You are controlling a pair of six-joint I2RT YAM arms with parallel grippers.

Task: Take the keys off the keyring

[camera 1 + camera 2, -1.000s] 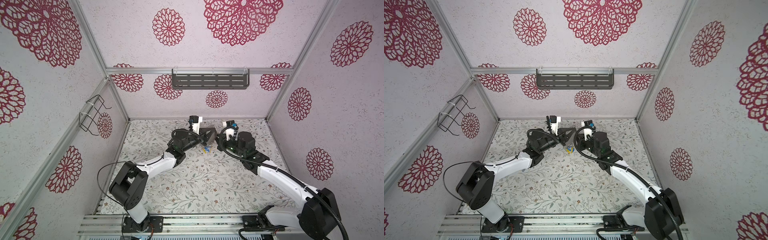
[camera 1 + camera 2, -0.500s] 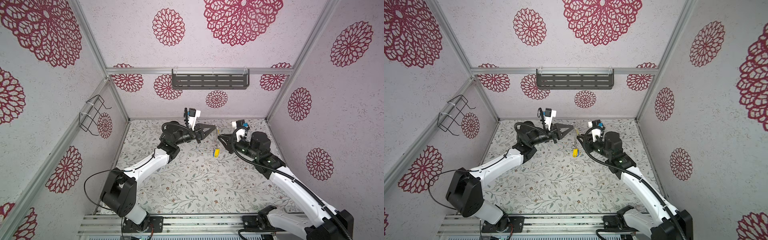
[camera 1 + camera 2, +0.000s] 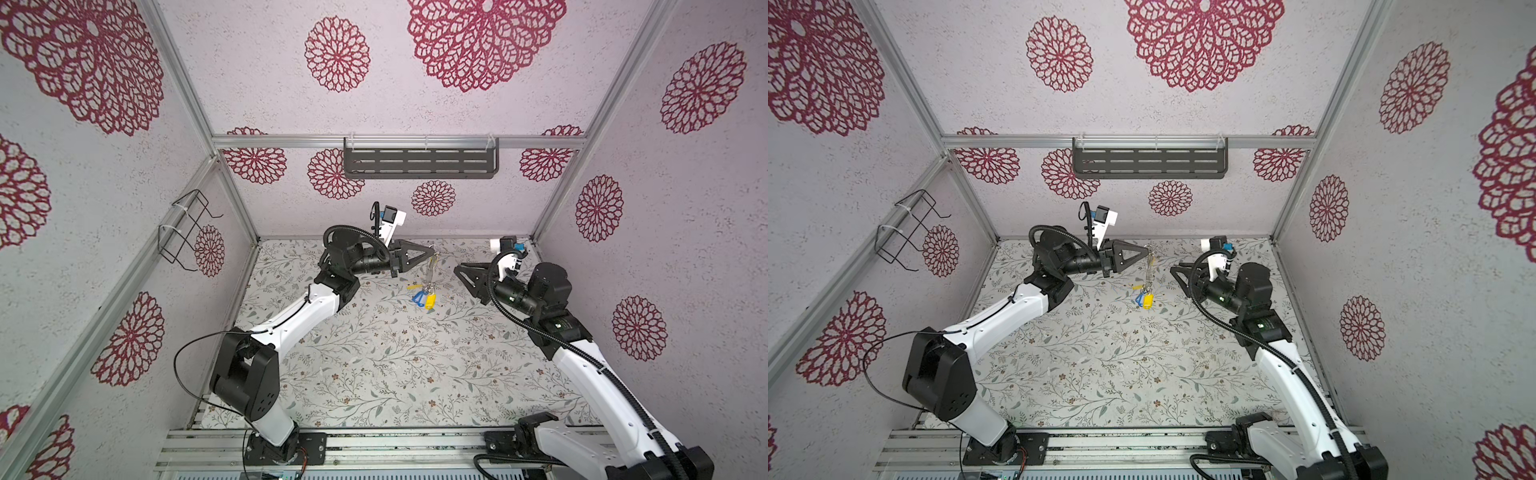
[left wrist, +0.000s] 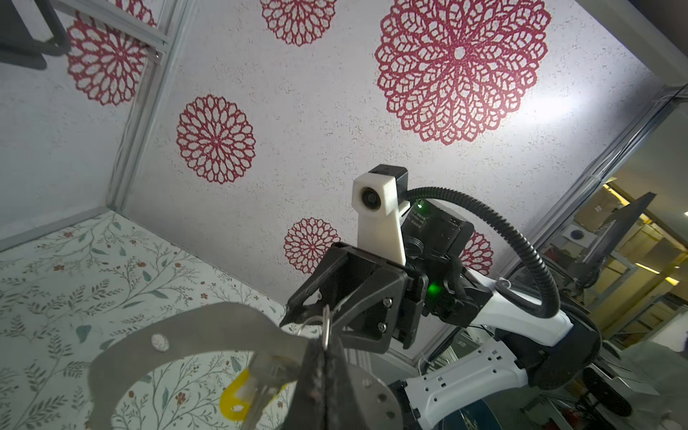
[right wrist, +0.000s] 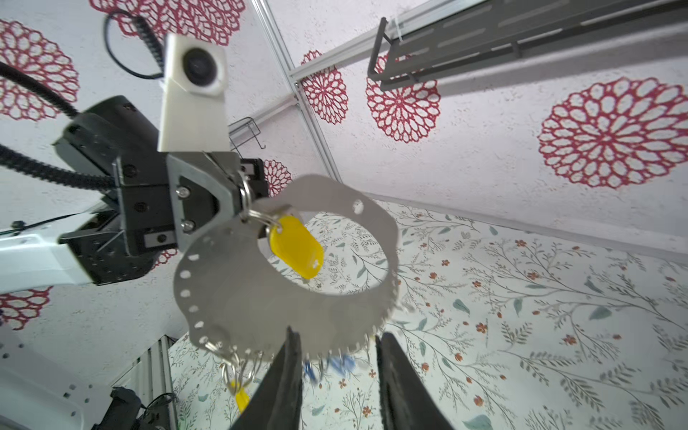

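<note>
**Pinch 1 tag low, pull toward open room**

The left gripper (image 3: 431, 253) clamps the keyring (image 5: 231, 298), which hangs on edge above the table (image 3: 374, 357); the keys (image 3: 424, 297) dangle from its lower rim. The right gripper (image 3: 460, 275), part open and empty, sits near. Best to close on 1 tag only. The back wall (image 3: 478, 216) is close; the front offers room

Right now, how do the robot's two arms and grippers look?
White shells on the left arm and right arm, black joints, black ribbed cable hoses. The left gripper and right gripper have black triangular fingers and white camera mounts.
</note>
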